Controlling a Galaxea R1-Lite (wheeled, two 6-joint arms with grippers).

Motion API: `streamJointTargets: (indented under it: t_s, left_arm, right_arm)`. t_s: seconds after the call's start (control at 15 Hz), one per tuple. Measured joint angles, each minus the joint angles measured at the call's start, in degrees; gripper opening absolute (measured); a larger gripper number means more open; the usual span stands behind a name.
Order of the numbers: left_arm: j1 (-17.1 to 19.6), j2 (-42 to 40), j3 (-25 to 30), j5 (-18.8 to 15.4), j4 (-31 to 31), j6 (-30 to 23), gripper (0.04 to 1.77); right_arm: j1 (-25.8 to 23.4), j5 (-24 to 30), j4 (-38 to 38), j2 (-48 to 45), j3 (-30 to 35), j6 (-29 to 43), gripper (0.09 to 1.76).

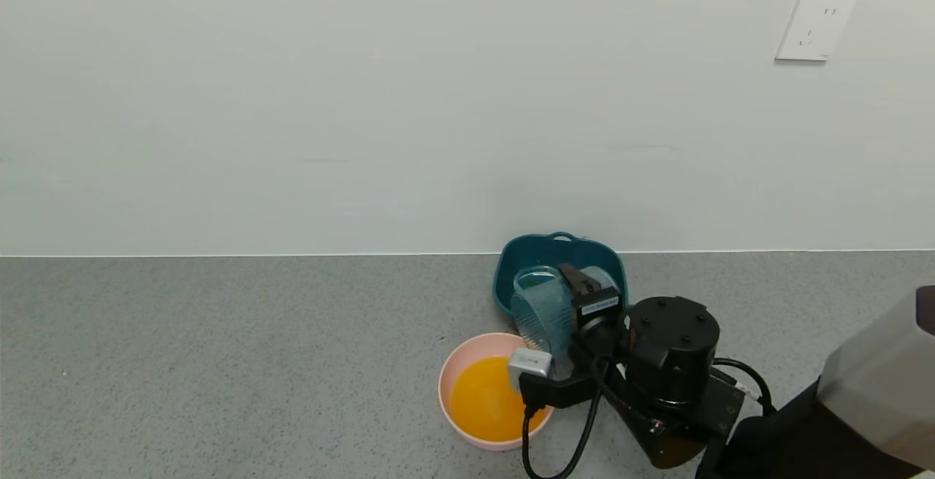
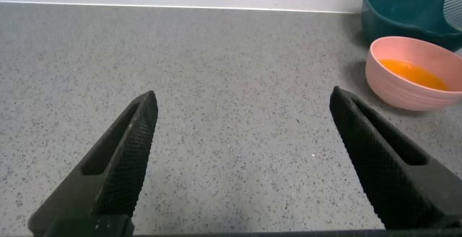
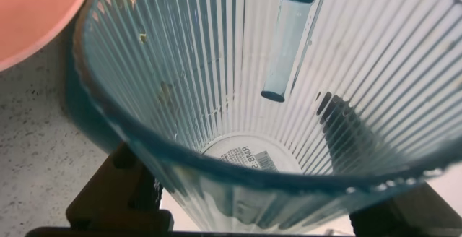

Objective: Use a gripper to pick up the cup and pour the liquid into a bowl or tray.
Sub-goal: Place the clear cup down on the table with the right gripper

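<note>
My right gripper (image 1: pixel 556 322) is shut on the ribbed pale blue cup (image 1: pixel 542 311), holding it above the far right rim of the pink bowl (image 1: pixel 454 369). The cup leans with its mouth turned towards the pink bowl, and looks empty. In the right wrist view the cup (image 3: pixel 238 85) fills the picture and its inside shows no liquid. The orange-yellow liquid (image 1: pixel 488 400) lies in the pink bowl. My left gripper (image 2: pixel 242 103) is open over bare counter, off to the left; its view shows the bowl (image 2: pixel 404 85) with liquid (image 2: pixel 421 73) at the right.
A dark teal basin (image 1: pixel 559 253) with a handle stands behind the cup, against the white wall; it also shows in the left wrist view (image 2: pixel 401 13). The grey speckled counter (image 1: pixel 219 362) stretches to the left. A wall socket (image 1: pixel 814 26) is high on the right.
</note>
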Motion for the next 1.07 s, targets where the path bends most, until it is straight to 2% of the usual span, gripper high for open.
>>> streamJointTargets:
  t_s: [0.47,1.07]
  left_arm:
    - [0.0,0.0,0.0,-0.02,0.0,0.0,1.72]
    - [0.0,0.0,0.0,0.0,0.0,0.0,1.72]
  right_arm:
    - [0.59,-1.52,-0.11,-0.61,0.09,10.86,1.38]
    - [0.55,-7.64,-0.24,-5.11,3.08,28.56,1.38]
